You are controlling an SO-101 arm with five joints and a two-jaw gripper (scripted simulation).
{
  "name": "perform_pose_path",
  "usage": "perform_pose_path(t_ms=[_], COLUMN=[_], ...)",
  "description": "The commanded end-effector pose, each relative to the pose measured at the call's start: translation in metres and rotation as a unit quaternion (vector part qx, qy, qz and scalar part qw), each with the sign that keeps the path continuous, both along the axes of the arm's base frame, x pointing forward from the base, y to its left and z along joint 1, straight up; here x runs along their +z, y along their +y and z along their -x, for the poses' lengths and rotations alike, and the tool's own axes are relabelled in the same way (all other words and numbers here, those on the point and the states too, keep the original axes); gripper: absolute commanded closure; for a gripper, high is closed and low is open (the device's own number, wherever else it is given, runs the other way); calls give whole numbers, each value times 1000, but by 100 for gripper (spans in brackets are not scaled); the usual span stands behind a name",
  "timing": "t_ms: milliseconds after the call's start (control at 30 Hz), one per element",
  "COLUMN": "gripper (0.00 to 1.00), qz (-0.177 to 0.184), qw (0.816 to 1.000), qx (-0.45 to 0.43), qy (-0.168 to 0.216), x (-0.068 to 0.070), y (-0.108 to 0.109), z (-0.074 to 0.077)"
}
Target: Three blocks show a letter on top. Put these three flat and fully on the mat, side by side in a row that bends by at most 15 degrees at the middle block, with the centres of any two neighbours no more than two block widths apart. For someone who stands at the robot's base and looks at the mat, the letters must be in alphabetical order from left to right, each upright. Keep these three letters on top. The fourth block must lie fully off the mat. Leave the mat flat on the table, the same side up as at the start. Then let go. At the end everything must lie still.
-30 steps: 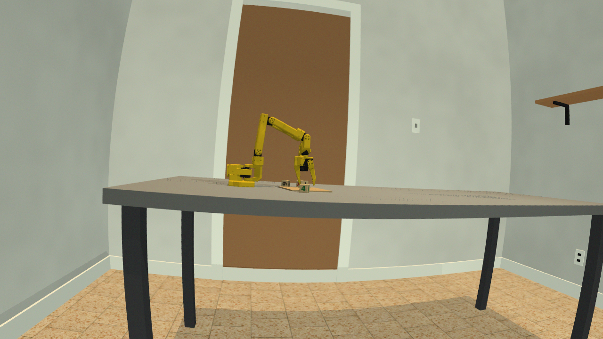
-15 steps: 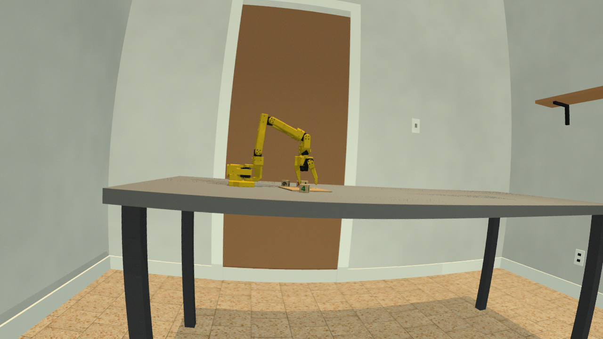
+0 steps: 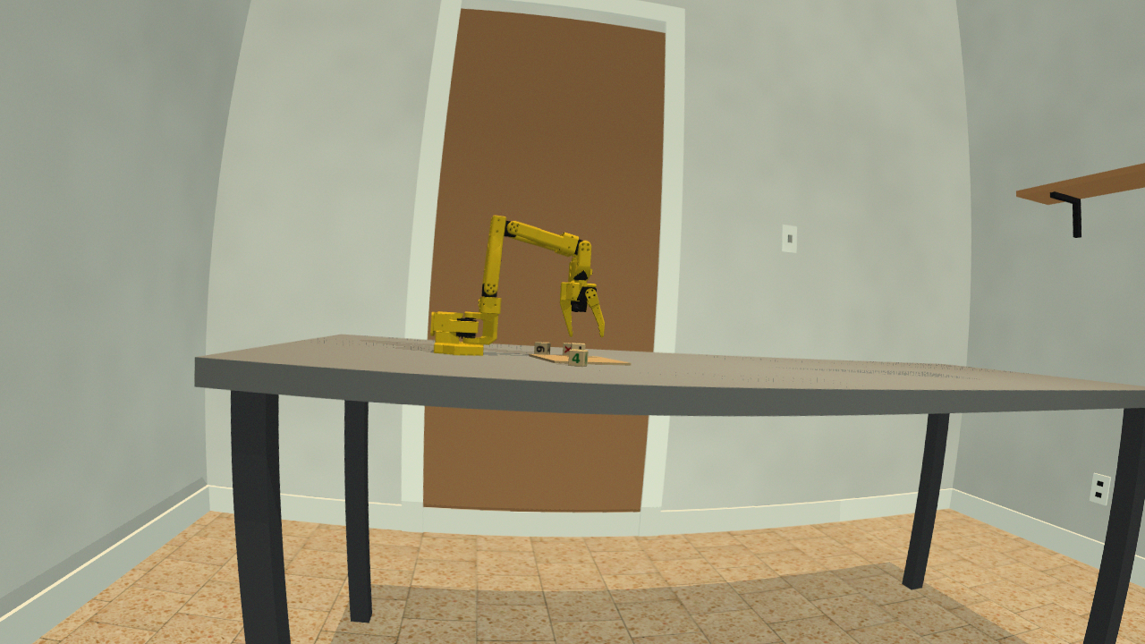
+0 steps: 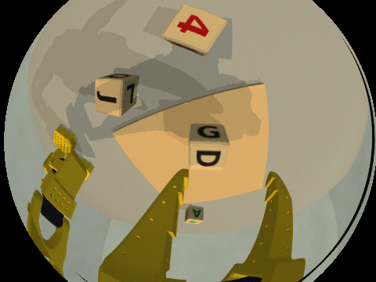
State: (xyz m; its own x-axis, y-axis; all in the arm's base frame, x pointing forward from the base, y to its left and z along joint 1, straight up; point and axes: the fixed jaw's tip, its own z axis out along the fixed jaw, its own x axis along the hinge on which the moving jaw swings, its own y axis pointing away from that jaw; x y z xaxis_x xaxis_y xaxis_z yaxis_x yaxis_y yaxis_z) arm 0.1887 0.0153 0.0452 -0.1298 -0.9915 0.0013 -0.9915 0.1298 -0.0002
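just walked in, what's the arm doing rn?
The gripper is open and holds nothing, hanging above the block with G on top, which sits on the orange mat. The block with a red 4 on top and a third block lie off the mat on the table. A fourth block shows between the fingers, lower in the wrist view.
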Motion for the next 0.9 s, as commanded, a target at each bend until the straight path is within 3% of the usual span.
perform_pose_path(t_ms=[0, 267, 867], gripper=[67, 67, 67], qz=[-3, -3, -3], qw=[1000, 1000, 1000], qx=[0, 0, 0], qy=[-31, -31, -31], x=[23, 41, 42], y=[0, 0, 0], z=[-7, -4, -3])
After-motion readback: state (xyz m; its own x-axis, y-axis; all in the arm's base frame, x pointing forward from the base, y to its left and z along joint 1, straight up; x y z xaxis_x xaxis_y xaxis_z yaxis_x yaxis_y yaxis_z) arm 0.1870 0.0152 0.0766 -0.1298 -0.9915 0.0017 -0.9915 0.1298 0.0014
